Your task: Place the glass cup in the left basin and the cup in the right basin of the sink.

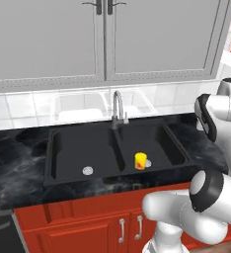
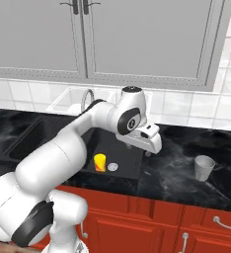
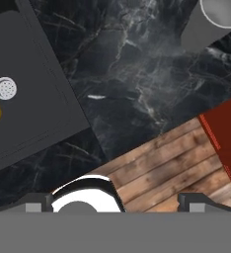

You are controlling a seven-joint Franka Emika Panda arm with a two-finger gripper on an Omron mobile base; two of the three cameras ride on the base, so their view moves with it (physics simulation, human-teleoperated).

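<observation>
- White arm segments sit closest to the base cameras, rising from the base and reaching over the dark marbled bench (image 2: 186, 148) to the right of the sink (image 1: 53, 163).
- Cup (image 1: 140, 160), yellow, stands upright in the right basin (image 1: 172, 148), just beside its silver drain; judged, that half of the task is done.
- Glass cup (image 2: 203, 167) stands upright on the bench, well apart from the sink on its right side; it is not yet in the left basin (image 1: 68, 153), which holds nothing but its drain.
- Hand (image 2: 149, 146) hangs above the bench between the sink's right edge and the glass cup, touching nothing.
- Hand view looks down on bench, sink corner and the glass cup's rim at the upper right; judged, the hand is placed this way to approach the tumbler.
- Fingers stand fully wide apart; nothing is held.
</observation>
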